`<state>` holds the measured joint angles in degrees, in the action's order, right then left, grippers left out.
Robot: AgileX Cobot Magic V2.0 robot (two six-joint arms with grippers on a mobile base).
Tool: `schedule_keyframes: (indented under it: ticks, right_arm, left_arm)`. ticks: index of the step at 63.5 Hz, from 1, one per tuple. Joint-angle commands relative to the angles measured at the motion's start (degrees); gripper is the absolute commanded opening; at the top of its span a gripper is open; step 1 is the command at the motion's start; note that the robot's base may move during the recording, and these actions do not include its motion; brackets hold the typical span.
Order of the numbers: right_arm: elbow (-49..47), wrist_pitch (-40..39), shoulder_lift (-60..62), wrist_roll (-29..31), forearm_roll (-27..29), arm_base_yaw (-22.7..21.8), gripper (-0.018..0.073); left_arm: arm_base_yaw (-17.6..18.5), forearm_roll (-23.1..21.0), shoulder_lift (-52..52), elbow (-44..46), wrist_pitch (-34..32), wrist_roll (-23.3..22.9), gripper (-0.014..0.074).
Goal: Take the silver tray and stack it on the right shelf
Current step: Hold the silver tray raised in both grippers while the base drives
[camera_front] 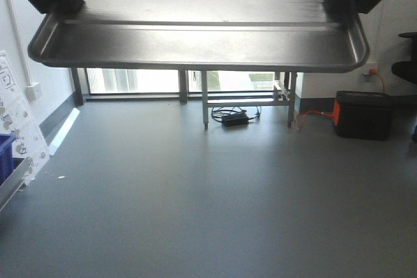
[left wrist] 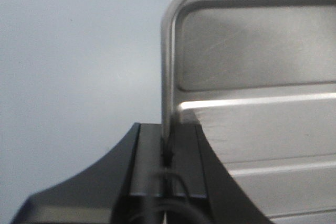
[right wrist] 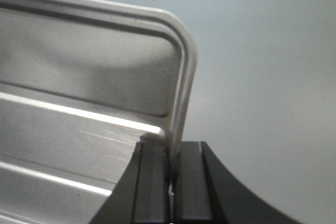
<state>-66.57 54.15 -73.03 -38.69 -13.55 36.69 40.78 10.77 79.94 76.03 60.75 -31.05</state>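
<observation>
The silver tray (camera_front: pixel 195 47) hangs level above the floor (camera_front: pixel 208 213), its long axis running left to right between the arms. The left gripper (left wrist: pixel 167 153) is clamped on the left short rim, and the right gripper (right wrist: pixel 172 153) on the right short rim. Both arms carry it equally.

Lab or workshop room; bare grey floor (camera_front: pixel 195 213); steel bench frame (camera_front: pixel 204 105) by window (camera_front: pixel 137 81); black-orange box (camera_front: pixel 363 114).

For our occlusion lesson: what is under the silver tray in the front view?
Under the silver tray: grey floor, a steel frame on legs, a black adapter with cables, and bright windows. The tray covers the frame's top and the upper windows.
</observation>
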Motion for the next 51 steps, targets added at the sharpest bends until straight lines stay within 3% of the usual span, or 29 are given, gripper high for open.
schedule_keyframes:
  ticks: [1,51]
  right_arm:
    - [-2.2,-3.0,1.7,1.5,-2.3,0.0,0.0057]
    - [-2.2,-3.0,1.7,1.5,-2.3,-0.1,0.0057]
  left_arm:
    - [0.2,1.3,-1.9,1.8,-1.3,0.8,-0.0093]
    - [0.2,1.4,-1.9,1.8,-1.3,0.8,-0.0093]
